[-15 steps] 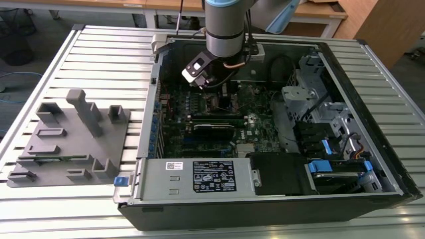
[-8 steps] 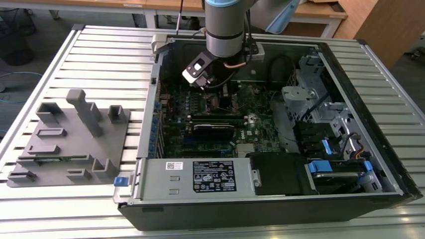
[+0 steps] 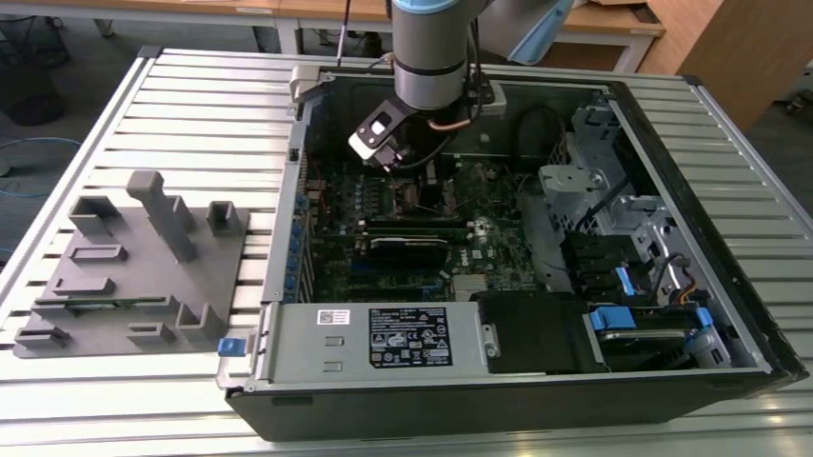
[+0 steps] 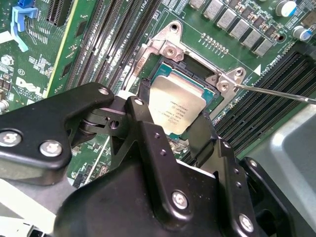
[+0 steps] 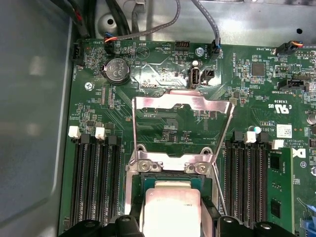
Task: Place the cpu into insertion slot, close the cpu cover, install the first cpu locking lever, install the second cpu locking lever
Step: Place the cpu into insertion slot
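The gripper (image 4: 169, 114) clamps the cpu (image 4: 175, 106) over the insertion slot (image 4: 195, 64). Hazard: if released tilted or off-centre, the cpu may jam and damage the slot.

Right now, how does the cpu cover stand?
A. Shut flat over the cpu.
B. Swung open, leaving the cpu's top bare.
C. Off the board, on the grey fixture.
B: in the first wrist view the cpu cover stands swung open with green board showing through its window, and the cpu is uncovered.
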`<state>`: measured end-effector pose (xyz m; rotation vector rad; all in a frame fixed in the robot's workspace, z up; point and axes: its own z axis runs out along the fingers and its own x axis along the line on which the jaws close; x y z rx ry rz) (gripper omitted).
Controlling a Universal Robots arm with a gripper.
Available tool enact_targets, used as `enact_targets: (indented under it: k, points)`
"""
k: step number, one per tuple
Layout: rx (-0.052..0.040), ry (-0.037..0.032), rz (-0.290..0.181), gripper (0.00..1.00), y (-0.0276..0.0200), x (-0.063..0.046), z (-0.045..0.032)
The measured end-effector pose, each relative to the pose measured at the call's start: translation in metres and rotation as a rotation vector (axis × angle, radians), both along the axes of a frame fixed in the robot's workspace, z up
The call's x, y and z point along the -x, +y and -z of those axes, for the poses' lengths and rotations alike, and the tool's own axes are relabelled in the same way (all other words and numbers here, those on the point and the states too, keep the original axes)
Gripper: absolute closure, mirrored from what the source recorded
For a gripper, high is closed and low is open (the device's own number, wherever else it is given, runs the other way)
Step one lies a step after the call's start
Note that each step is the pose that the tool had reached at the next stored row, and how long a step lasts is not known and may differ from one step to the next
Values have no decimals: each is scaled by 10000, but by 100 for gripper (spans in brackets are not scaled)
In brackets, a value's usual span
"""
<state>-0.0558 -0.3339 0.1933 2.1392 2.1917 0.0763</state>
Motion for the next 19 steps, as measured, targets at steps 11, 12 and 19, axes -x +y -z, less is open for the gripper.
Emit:
enact_targets:
  k: [11, 12, 19]
  points:
    - [0, 0, 58, 46, 0, 2, 9]
    - [2, 2, 59, 46, -1, 2, 10]
    - [-2, -1, 60, 46, 0, 2, 12]
